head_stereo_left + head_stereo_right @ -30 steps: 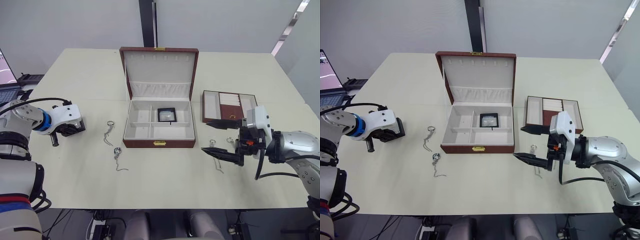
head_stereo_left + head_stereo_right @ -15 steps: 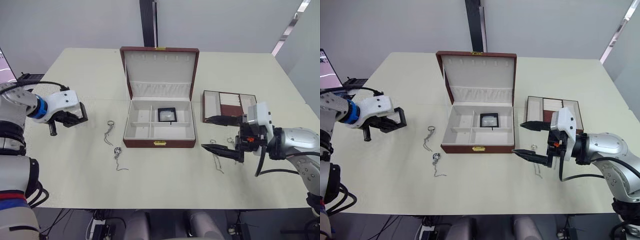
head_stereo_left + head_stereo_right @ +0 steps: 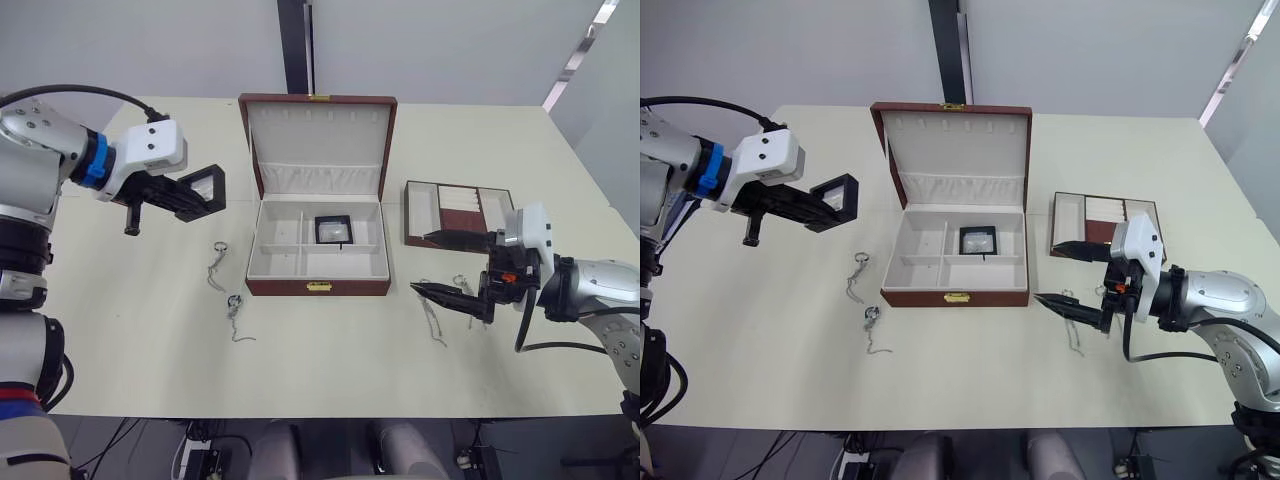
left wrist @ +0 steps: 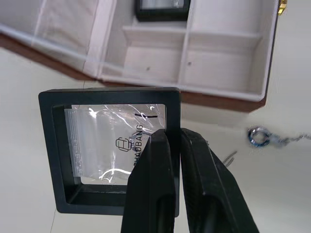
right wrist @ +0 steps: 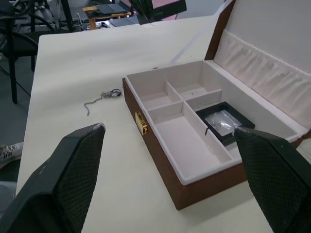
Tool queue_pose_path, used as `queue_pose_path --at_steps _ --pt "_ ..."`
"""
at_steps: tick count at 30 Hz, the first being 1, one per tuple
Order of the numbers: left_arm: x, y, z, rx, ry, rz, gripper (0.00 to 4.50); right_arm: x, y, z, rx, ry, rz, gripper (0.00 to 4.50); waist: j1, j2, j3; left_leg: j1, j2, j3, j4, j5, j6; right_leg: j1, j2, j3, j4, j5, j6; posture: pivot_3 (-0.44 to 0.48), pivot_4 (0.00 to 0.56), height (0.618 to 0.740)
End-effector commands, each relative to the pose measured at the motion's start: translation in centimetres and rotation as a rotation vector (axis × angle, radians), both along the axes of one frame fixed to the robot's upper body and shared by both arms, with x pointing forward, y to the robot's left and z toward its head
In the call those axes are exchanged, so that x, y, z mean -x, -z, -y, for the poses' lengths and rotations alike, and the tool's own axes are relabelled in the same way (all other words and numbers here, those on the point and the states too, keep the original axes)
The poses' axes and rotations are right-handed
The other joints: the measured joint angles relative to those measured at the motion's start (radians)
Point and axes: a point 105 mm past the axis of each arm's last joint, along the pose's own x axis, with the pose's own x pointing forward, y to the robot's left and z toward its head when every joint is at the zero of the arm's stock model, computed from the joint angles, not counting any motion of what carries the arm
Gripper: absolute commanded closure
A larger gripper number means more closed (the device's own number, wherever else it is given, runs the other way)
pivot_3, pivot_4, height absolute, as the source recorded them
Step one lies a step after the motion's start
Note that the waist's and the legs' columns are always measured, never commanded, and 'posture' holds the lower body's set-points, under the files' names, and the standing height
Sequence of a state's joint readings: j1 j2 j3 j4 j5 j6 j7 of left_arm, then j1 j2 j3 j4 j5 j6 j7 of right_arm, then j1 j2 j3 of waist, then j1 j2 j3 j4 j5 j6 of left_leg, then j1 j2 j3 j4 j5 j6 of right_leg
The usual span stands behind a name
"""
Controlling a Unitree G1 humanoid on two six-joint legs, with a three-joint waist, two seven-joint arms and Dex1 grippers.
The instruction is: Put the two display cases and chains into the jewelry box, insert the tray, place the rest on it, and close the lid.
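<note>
The jewelry box point(image 3: 318, 285) stands open at the table's centre, its lid point(image 3: 318, 135) upright. One display case point(image 3: 334, 229) lies in the back right compartment. My left gripper point(image 3: 196, 196) is shut on the other display case point(image 4: 97, 150) and holds it in the air left of the box. Two short chains point(image 3: 216, 263) point(image 3: 236, 316) lie on the table left of the box's front. The tray point(image 3: 458, 208) sits right of the box. In front of the tray my right gripper point(image 3: 420, 264) is open, low over the table, with nothing between its fingers point(image 5: 73, 184).
Two longer silver chains point(image 3: 433, 316) point(image 3: 461, 285) lie on the table just under and beside the right gripper. A laptop and cables sit off the table's left edge. Open tabletop stretches along the front.
My left arm has risen from the table at the far left and swung right toward the box, carrying the display case. The right gripper has drifted slightly right, still open.
</note>
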State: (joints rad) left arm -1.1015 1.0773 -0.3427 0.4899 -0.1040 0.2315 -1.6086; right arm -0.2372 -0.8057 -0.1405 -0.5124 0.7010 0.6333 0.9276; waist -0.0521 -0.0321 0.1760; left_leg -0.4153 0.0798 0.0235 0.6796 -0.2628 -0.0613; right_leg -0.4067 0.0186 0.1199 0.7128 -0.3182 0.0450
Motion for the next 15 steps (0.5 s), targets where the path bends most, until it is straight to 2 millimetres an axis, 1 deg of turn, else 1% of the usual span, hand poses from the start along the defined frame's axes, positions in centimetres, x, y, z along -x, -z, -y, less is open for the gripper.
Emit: queue_pose_path --at_steps 1,4,8,11,15 --pt "0.9 -1.8 2.8 0.049 0.09 -0.014 4.46 0.4 -1.1 0.3 0.012 0.023 0.053 0.0 0.002 0.0 0.0 0.0 0.0 0.0 0.0 0.0 0.0 0.0 0.0 0.0 0.0 0.0 0.0 0.0 0.15 0.74" --pt "0.9 -1.5 4.6 0.044 0.149 -0.048 4.46 0.4 -1.0 0.5 0.011 0.045 0.05 0.0 0.004 0.0 0.0 -0.001 0.0 0.0 0.0 0.0 0.0 0.0 0.0 0.0 0.0 0.0 0.0 0.0 0.15 0.74" --pt "0.8 -0.8 7.7 0.05 0.233 -0.106 4.46 0.7 -0.6 0.4 0.018 0.066 0.045 0.0 0.005 0.0 0.0 0.0 0.0 0.0 0.0 0.0 0.0 0.0 0.0 0.0 0.0 0.0 0.0 0.0 0.15 0.74" --pt "0.8 0.1 8.4 0.029 0.261 -0.131 4.46 1.0 -0.5 0.5 0.018 0.078 0.042 0.0 0.003 0.0 0.0 0.0 -0.001 0.0 0.0 0.0 0.0 0.0 0.0 0.001 -0.001 0.0 0.0 0.0 0.15 0.74" --pt "0.7 2.0 10.5 0.024 0.301 -0.197 4.46 1.4 -0.3 1.1 0.026 0.113 0.045 0.0 0.007 0.0 0.0 0.0 0.0 -0.001 0.0 0.0 0.0 0.0 0.001 0.001 -0.001 0.0 0.0 0.0 0.15 0.74"
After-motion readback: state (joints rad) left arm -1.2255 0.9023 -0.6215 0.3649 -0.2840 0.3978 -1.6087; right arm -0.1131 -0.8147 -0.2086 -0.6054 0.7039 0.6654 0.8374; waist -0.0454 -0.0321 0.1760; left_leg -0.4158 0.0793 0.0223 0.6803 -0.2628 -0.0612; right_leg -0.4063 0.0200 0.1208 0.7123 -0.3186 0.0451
